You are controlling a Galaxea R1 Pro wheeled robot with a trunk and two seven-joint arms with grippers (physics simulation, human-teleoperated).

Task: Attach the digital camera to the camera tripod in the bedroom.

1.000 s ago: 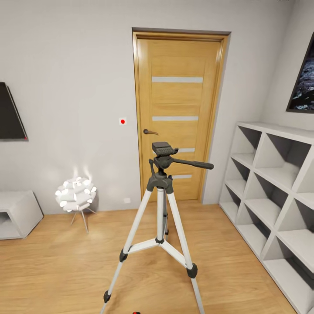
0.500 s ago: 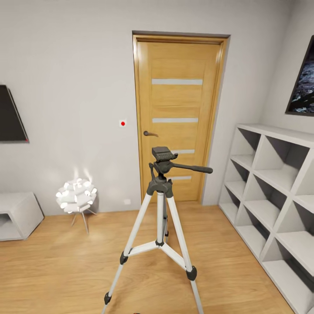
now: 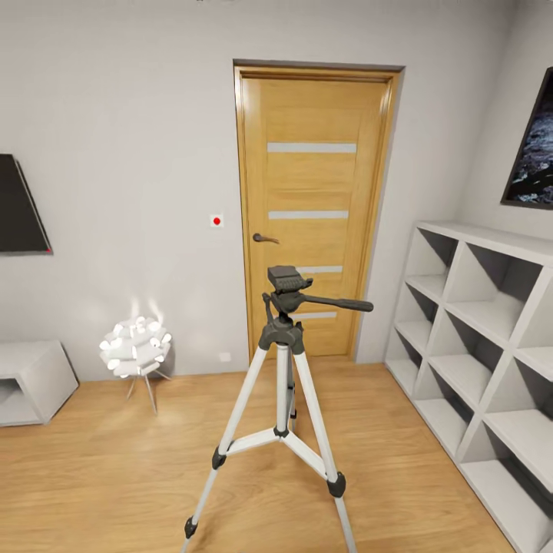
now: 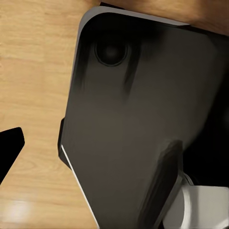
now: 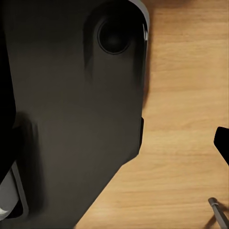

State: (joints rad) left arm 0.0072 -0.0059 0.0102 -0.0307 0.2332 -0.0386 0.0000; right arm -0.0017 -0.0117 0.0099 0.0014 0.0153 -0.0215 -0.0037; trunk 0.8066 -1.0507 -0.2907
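From my head camera I have the tripod [image 3: 281, 399] standing upright on the wood floor [image 3: 115, 476], dead ahead of me and in front of the oak door [image 3: 311, 207]. Its silver legs spread out to black feet, and the black head [image 3: 289, 281] on top carries a long pan handle [image 3: 338, 304] that points toward the shelf side. The head plate is bare. I cannot see the camera in any of my feeds, so I cannot say where it is.

To my left a white spiky-ball lamp [image 3: 135, 347] glows near the wall, well apart from the tripod, with a low grey cabinet [image 3: 31, 380] further left and the edge of a black TV [image 3: 19, 206] on the wall above it. A small red-dot switch [image 3: 216, 221] sits on the wall just beside the door frame. On my right the grey cube shelf [image 3: 480, 346] runs along the wall, with a dark picture [image 3: 534, 146] hanging above it.

My left wrist camera looks down on a big dark panel of the robot's body [image 4: 133, 124] over the floor, with a black finger tip [image 4: 9, 148] at the frame edge. My right wrist camera shows much the same: dark body panel [image 5: 67, 109], wood floor, and a black finger tip [image 5: 223, 140] at the edge, plus a thin grey rod end [image 5: 217, 207] on the floor that is too small for me to tell what it is. For both the left tool and the right tool I see only one finger, so I cannot tell how wide either is set
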